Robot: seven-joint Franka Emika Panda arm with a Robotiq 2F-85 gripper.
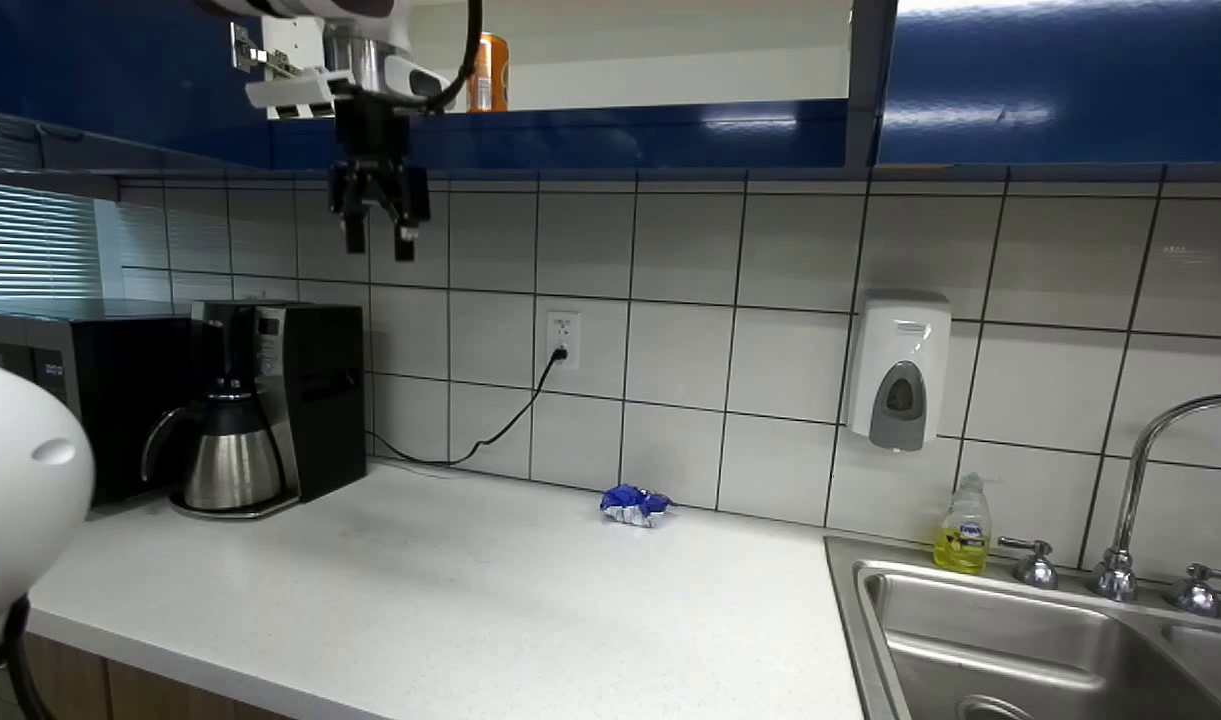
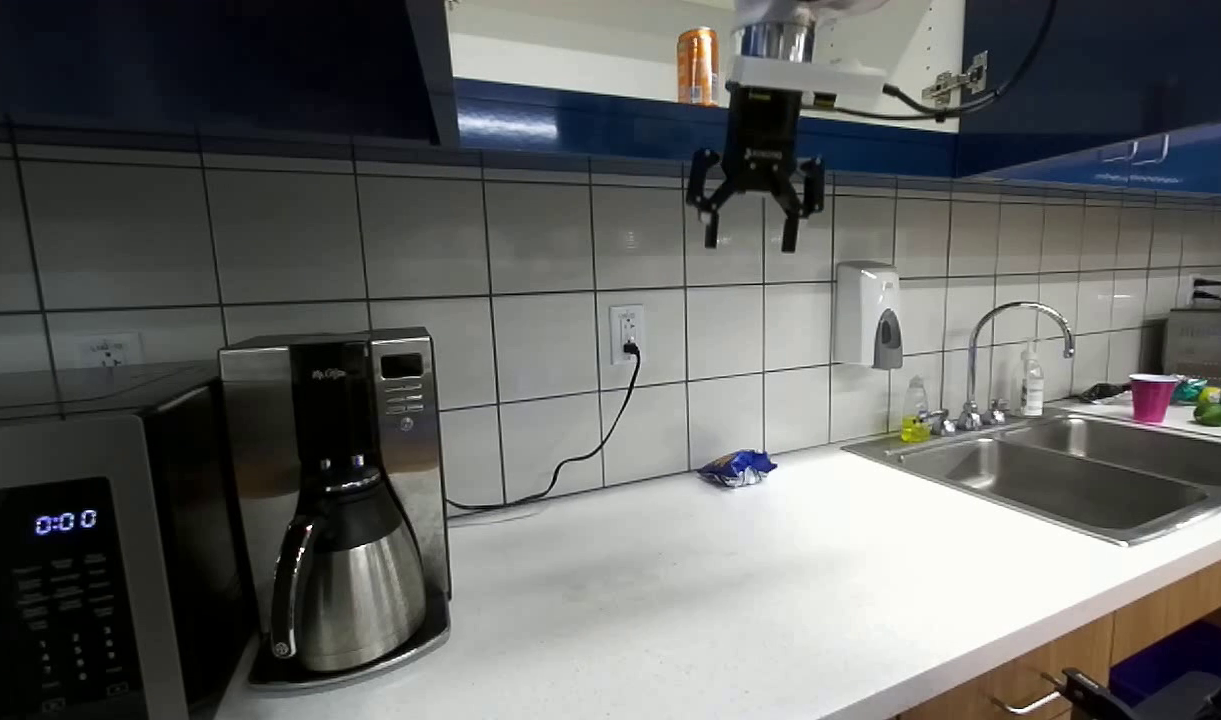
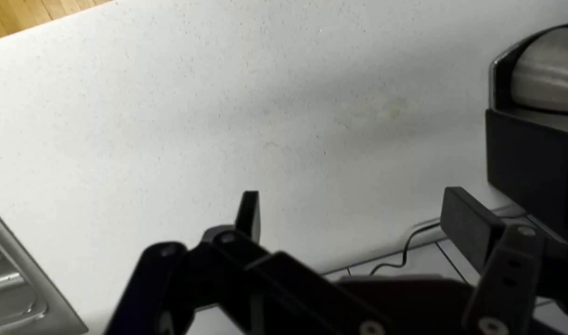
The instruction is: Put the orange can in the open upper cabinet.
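The orange can (image 1: 491,75) stands upright on the floor of the open upper cabinet (image 1: 660,75), near its front edge. It also shows in an exterior view (image 2: 698,66), on the cream shelf behind the blue lower rail of the cabinet (image 2: 580,50). My gripper (image 1: 380,243) points down in front of the cabinet, its fingers below the cabinet's lower edge, apart from the can. In an exterior view the gripper (image 2: 750,236) is open with nothing between the fingers. In the wrist view the open gripper (image 3: 351,207) has counter and wall behind it; the can is out of view there.
A coffee maker (image 2: 410,480) with a steel pot (image 2: 365,600) and a microwave (image 2: 60,580) stand on the counter (image 1: 470,590). A blue wrapper (image 1: 635,506) lies by the tiled wall. A sink (image 1: 1000,630) and a soap dispenser (image 1: 900,370) are at the far end.
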